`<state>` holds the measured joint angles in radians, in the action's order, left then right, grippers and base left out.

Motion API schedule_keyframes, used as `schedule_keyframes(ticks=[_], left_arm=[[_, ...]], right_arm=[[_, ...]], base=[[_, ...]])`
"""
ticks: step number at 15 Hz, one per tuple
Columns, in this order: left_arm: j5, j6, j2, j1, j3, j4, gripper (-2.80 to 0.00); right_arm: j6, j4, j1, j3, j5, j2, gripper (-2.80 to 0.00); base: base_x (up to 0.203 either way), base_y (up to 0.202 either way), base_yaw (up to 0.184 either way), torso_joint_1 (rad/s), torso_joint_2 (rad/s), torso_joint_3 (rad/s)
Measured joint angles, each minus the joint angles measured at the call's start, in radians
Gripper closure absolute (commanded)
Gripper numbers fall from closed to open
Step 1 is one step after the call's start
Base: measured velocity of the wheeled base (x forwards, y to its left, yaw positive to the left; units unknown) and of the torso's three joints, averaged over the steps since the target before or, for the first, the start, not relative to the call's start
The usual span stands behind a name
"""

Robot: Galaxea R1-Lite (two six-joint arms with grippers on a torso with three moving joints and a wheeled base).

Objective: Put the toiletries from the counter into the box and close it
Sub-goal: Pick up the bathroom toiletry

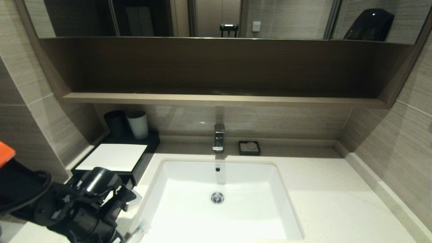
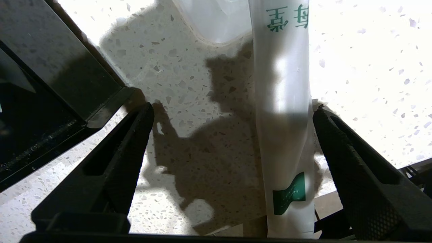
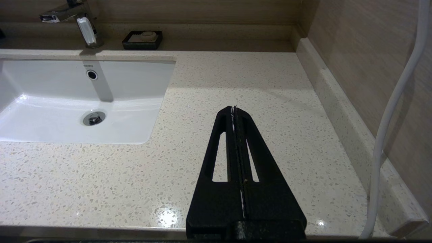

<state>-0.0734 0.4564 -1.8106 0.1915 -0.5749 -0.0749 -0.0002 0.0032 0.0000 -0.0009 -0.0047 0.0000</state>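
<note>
My left gripper (image 2: 233, 114): black. My right gripper (image 3: 234, 111): black. Counter (image 3: 236, 84): cream, speckled grey-brown. Packet (image 2: 281, 101): milky white, green characters and green label. Box (image 1: 114, 157): black with white top. Sink (image 1: 189, 202): white. Cups (image 1: 126, 124): one black, one white.

The speckled counter (image 3: 236, 84) carries a wrapped packet (image 2: 283, 111), black box (image 1: 114, 157) and soap dish (image 3: 142, 39).

long white green-labelled packet (image 2: 281, 111) flat on speckled counter (image 2: 189, 101), beside open black box (image 2: 40, 101)
</note>
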Motion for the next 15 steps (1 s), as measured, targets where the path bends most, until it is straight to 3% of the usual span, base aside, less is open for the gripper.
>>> schedule_keyframes(ticks=[9,10,15], left_arm=[[0.001,0.0,0.0,0.0,0.0,0.001,-2.8],[0.0,0.0,0.0,0.0,0.0,0.002,0.0],[0.0,0.0,-0.001,0.0,0.001,0.003,0.0]], right_arm=[[-0.001,0.0,0.0,0.0,0.0,0.0,0.0],[-0.001,0.0,0.0,0.0,0.0,0.0,0.0],[0.0,0.0,0.0,0.0,0.0,0.0,0.0]], base=[[0.0,0.0,0.0,0.0,0.0,0.0],[0.0,0.0,0.0,0.0,0.0,0.0],[0.0,0.0,0.0,0.0,0.0,0.0]])
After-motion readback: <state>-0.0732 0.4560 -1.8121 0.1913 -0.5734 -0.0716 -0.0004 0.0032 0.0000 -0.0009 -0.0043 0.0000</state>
